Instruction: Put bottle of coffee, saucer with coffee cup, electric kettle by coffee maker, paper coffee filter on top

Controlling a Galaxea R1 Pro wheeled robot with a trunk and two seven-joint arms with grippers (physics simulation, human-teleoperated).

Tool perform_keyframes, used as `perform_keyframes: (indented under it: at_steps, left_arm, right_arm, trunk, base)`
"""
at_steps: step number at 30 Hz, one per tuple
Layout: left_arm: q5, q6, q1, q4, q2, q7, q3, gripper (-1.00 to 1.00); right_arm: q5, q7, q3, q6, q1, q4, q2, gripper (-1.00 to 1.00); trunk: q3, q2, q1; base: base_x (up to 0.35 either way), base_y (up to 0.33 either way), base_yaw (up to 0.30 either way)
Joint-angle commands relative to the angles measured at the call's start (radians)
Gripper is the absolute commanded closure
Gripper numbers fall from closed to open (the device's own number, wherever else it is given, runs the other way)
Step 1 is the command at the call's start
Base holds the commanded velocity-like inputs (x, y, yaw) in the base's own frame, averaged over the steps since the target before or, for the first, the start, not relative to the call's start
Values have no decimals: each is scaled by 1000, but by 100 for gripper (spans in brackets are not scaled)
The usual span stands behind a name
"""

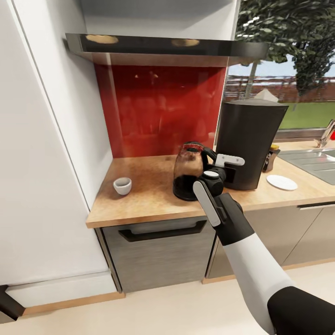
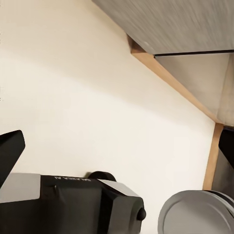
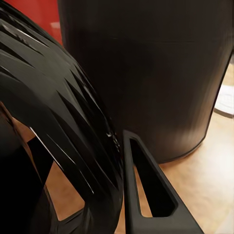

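Note:
On the beige countertop the glass electric kettle stands upright just left of the tall dark coffee maker. My right gripper is shut on the kettle's black looped handle, with one finger pressed against it. A white paper coffee filter sits on top of the coffee maker. The bottle of coffee peeks out behind the machine's right side. Further right, the white saucer lies bare. The white coffee cup stands far left. My left gripper hangs open over the floor.
The glossy black kitchen shelf overhangs the red backsplash. A grey sink with a tap lies at the right. A white tall panel walls the counter's left end. A dark drawer front is below.

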Motion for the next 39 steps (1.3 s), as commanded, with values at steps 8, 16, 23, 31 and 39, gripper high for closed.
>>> perform_keyframes:
  at_steps: [8,16,23,31,39]
  left_arm:
    - [-4,11,0,0,0,-4,7,-100]
    - [-3,11,0,0,0,-4,7,-100]
    - [-4,11,0,0,0,-4,7,-100]
    - [-4,11,0,0,0,-4,7,-100]
    - [-3,11,0,0,0,-4,7,-100]
  right_arm:
    - [-15,-9,1,14,-1,0,-1,100]
    - [-15,-9,0,14,-1,0,-1,100]
    - [-15,-9,0,14,-1,0,-1,-100]
    - [-16,-9,0,14,-1,0,-1,-100]
    - [-16,-9,-1,14,-1,0,-1,-100]
  trunk:
    - [-4,-8,4]
    - [-4,-8,4]
    - [-4,-8,4]
    - [-4,-8,4]
    - [-4,-8,4]
  base:
    - [0,0,0]
    - [0,0,0]
    - [0,0,0]
    - [0,0,0]
    - [0,0,0]
